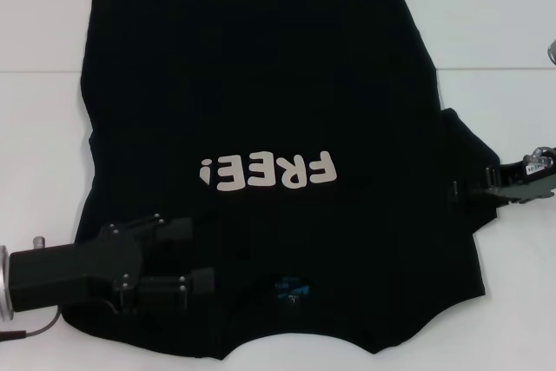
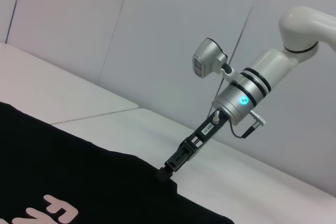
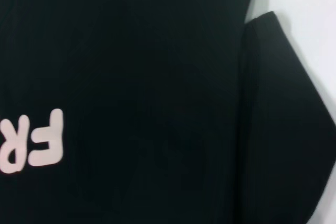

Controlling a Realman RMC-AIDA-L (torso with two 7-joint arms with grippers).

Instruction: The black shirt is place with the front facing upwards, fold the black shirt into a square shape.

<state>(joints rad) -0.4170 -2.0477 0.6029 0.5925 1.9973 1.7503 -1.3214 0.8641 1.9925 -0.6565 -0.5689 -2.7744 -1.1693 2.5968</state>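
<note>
Our left gripper [image 1: 201, 255] hovers parted and empty over the black shirt [image 1: 261, 84] beneath it, our right gripper [image 1: 460, 190] open at the sleeve; a shallow grab could drag the fabric crooked.

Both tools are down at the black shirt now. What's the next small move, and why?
Probably close the right tool on the right sleeve's edge. It sits at that sleeve's edge, not yet pinching the cloth, and the black shirt still lies flat, unfolded, with the FREE! print showing. The left tool is open over the left shoulder.
</note>
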